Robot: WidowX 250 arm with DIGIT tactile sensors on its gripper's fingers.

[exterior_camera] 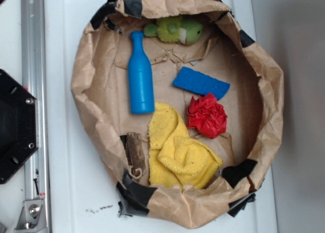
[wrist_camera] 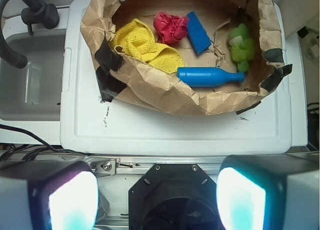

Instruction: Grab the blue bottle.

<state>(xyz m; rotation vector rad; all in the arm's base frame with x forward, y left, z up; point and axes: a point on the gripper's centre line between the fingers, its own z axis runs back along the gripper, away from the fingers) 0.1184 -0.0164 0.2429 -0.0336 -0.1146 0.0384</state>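
Observation:
The blue bottle lies flat inside a brown paper bowl, near its left wall, neck toward the far rim. In the wrist view the blue bottle lies along the bowl's near wall, neck to the right. My gripper is open and empty, its two pads wide apart at the bottom of the wrist view. It hovers high above the black robot base, well short of the bowl. The gripper does not show in the exterior view.
In the bowl lie a flat blue sponge, a red crumpled ball, a yellow cloth, a green plush toy and a brown wood piece. The bowl sits on a white board. A grey sink is left.

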